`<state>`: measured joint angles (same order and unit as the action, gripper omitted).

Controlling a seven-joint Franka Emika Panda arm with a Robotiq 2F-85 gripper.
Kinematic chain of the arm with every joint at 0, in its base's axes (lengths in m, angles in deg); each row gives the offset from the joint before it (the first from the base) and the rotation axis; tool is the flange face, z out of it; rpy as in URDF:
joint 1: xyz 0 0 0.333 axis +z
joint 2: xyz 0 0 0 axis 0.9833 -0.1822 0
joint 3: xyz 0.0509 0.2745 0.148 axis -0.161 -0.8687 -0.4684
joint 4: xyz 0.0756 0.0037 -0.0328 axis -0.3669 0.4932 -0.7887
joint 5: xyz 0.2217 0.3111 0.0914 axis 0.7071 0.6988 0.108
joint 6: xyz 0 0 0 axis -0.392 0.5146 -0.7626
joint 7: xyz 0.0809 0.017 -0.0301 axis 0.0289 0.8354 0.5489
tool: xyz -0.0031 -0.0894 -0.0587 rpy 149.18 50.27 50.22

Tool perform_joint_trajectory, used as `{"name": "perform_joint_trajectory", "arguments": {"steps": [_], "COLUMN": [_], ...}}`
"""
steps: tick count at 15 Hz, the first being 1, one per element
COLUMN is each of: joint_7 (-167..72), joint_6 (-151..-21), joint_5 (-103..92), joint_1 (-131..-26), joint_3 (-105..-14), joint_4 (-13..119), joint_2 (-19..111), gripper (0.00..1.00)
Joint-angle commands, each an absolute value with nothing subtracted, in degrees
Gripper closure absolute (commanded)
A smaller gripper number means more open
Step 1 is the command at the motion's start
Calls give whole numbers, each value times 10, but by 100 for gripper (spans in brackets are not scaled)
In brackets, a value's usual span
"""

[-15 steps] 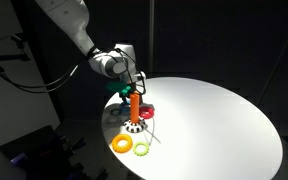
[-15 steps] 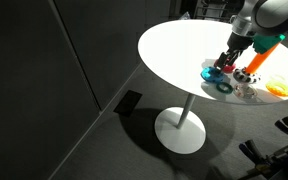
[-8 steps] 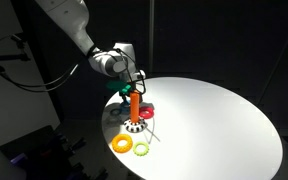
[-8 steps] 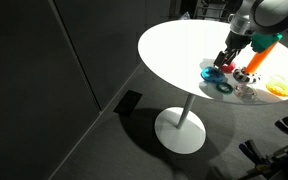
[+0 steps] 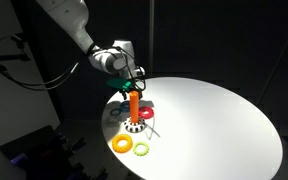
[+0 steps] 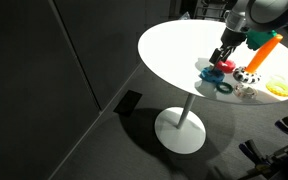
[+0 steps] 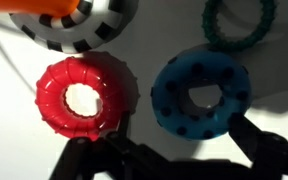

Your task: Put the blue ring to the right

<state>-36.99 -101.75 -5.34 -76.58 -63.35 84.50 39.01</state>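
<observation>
Two rings lie side by side in the wrist view: the blue ring (image 7: 201, 95) at 3 o'clock and a red ring (image 7: 84, 97) at 9 o'clock, with a narrow gap between them. A dark teal ring (image 7: 239, 25) sits at 1 o'clock, and a black-and-white checkered base (image 7: 79, 25) at 11 o'clock. The jaws are open and grip nothing. Their dark fingers (image 7: 269, 150) enter from 6 o'clock, one below the gap between the two rings, the other beyond the blue ring's outer edge.

In both exterior views the jaws hang low over the cluster near the rim of the round white table (image 5: 224, 120). An orange peg (image 5: 135, 105) rises from the checkered base. An orange ring (image 5: 121, 142) and a yellow-green ring (image 5: 141, 149) lie just beside it.
</observation>
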Motion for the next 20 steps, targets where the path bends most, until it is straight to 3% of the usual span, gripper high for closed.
{"name": "perform_joint_trajectory", "arguments": {"steps": [1, 20], "joint_7": [-388, -376], "joint_6": [-998, -975], "joint_5": [-68, -65], "joint_1": [-760, -768], "joint_3": [-634, -629], "joint_4": [812, 783], "joint_2": [371, 333], "gripper": [0, 0]}}
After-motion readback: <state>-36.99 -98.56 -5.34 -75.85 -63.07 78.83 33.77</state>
